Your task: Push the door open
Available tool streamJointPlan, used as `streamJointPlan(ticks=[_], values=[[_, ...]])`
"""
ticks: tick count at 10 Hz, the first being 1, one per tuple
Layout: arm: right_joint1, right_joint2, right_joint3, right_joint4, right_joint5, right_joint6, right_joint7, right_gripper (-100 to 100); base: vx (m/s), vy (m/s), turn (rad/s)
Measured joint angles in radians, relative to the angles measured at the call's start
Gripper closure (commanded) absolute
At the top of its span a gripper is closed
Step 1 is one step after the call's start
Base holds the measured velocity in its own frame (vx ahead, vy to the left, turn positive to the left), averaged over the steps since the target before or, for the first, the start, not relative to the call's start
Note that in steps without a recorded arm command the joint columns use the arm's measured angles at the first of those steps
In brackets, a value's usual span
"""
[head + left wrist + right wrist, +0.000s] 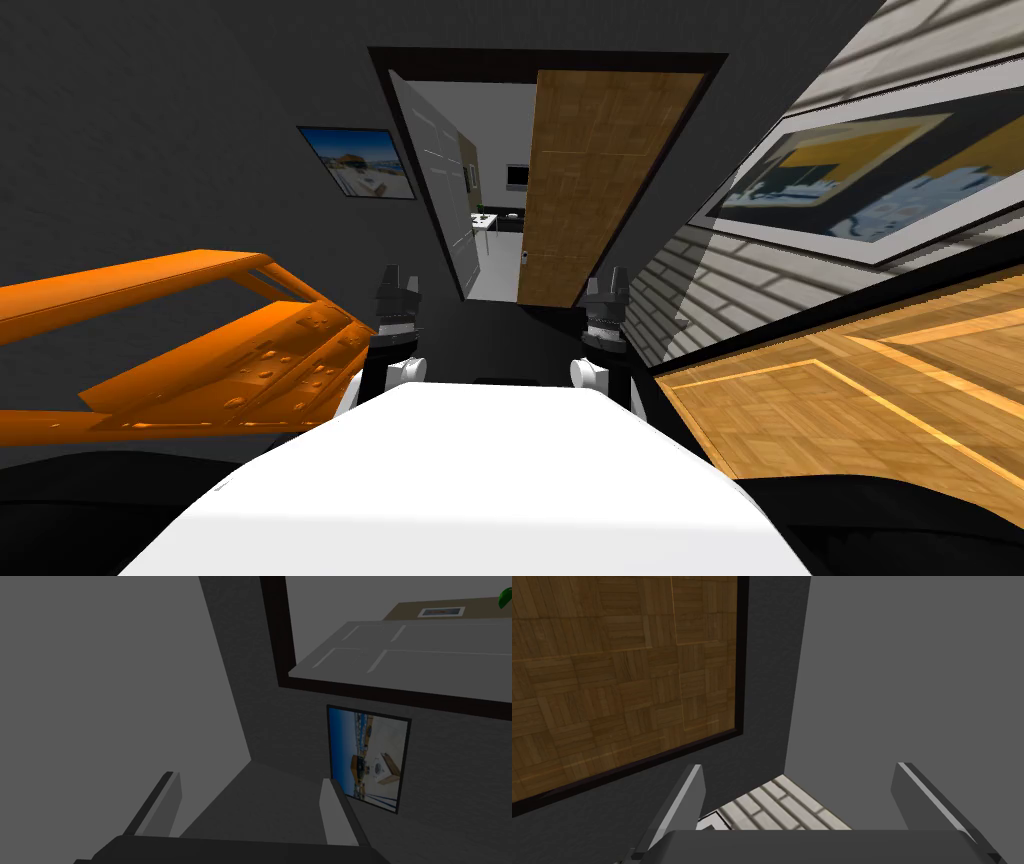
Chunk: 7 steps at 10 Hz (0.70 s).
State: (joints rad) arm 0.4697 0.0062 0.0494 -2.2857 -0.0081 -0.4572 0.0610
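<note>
Door (600,180) part-open; left end effector (250,778), right end effector (799,766) spread, empty.

This looks like a house, seen from a dim, dark-walled hallway. A dark-framed doorway (545,58) stands ahead, with a wooden door (590,180) of parquet pattern in its right half. Left of the doorway hangs a small framed picture (357,162) of a sunny outdoor scene. Right of it, a pale brick wall (700,290) carries a large framed picture (860,185). Through the doorway show a white panelled door (440,170), a small white table (487,222) and a dark screen (517,177) on the far wall.
</note>
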Motion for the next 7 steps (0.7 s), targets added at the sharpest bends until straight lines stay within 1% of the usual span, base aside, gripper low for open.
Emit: streamJointPlan(ticks=[1,3,4,5,6,7], values=[[-0.007,-0.004,0.005,0.013,0.001,0.0,-0.001,-100,0.175,0.023,-0.089],[-0.012,-0.015,0.019,0.039,0.003,-0.006,-0.006,-100,0.192,-0.004,-0.066],[-0.021,-0.019,0.024,0.056,0.004,-0.007,-0.008,-100,0.188,0.03,-0.087],[-0.027,-0.025,0.03,0.079,0.005,-0.015,-0.011,-100,0.177,0.033,-0.11],[-0.032,-0.033,0.034,0.097,0.004,-0.02,-0.016,-100,0.151,0.016,-0.064],[-0.04,-0.036,0.04,0.116,0.005,-0.024,-0.019,-100,0.136,0.004,-0.088]])
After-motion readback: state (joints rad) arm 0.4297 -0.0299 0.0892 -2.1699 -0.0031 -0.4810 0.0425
